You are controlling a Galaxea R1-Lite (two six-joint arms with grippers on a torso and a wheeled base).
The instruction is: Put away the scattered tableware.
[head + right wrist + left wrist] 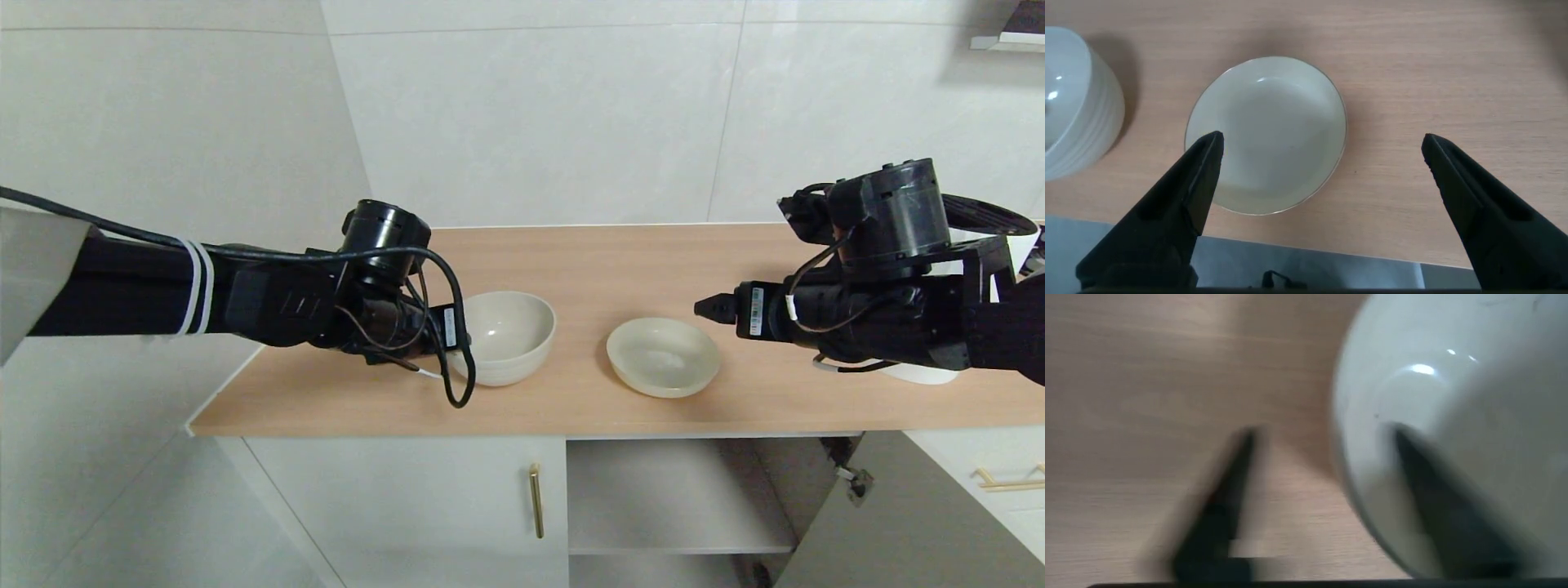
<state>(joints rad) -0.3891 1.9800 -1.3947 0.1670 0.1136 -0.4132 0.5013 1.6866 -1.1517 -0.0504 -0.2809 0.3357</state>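
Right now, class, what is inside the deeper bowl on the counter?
The left gripper has one of its fingers inside the deeper bowl; the rest shows bare. That finger hides the wall behind it.

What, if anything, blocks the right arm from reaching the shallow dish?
Probably nothing, so yes. The right pincer hangs open close over the shallow dish with nothing between them. The deeper bowl stands apart on the dish's other side.

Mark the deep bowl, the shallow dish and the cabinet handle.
deep bowl (510,327): head view, inner wall.
shallow dish (1266,135): right wrist view, middle of its inside.
cabinet handle (535,501): head view, middle of the bar.
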